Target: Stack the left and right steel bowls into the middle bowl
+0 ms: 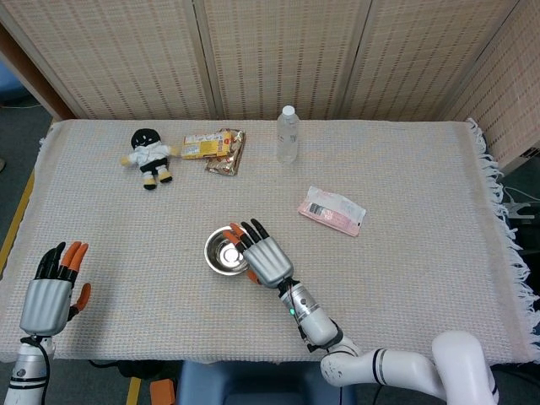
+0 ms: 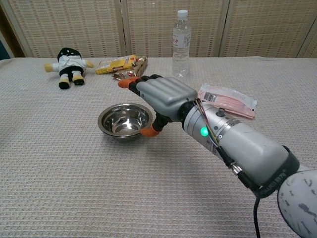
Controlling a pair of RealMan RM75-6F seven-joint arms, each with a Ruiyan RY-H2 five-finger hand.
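From the head view, the steel bowls (image 1: 225,251) sit a little left of the frame's centre on the woven tablecloth (image 1: 405,194); only one rim and one shiny hollow show, so I cannot tell how many are nested there. The right hand (image 1: 263,256) lies just to the lower right of the bowls, its fingers spread and straight, with dark and orange tips reaching over the near rim; it grasps nothing. The left hand (image 1: 51,297) is at the lower left edge of the frame, well apart from the bowls, fingers extended and close together, holding nothing. Along the upper part of the cloth stand a plush doll (image 1: 148,157), two snack packets (image 1: 216,148) and a water bottle (image 1: 288,134). A pink packet (image 1: 332,210) lies to the right of centre.

In the chest view, the steel bowls (image 2: 124,121) rest upright on the cloth left of centre. The right hand (image 2: 158,95) hovers over their right side, palm down, fingers stretched flat above the rim, thumb tip down beside the bowl wall. Whether the thumb touches the wall I cannot tell. The bottle (image 2: 181,43) stands at top centre, the doll (image 2: 67,66) at upper left, the snack packets (image 2: 123,66) between them, and the pink packet (image 2: 229,100) behind the forearm. The left hand does not appear here.
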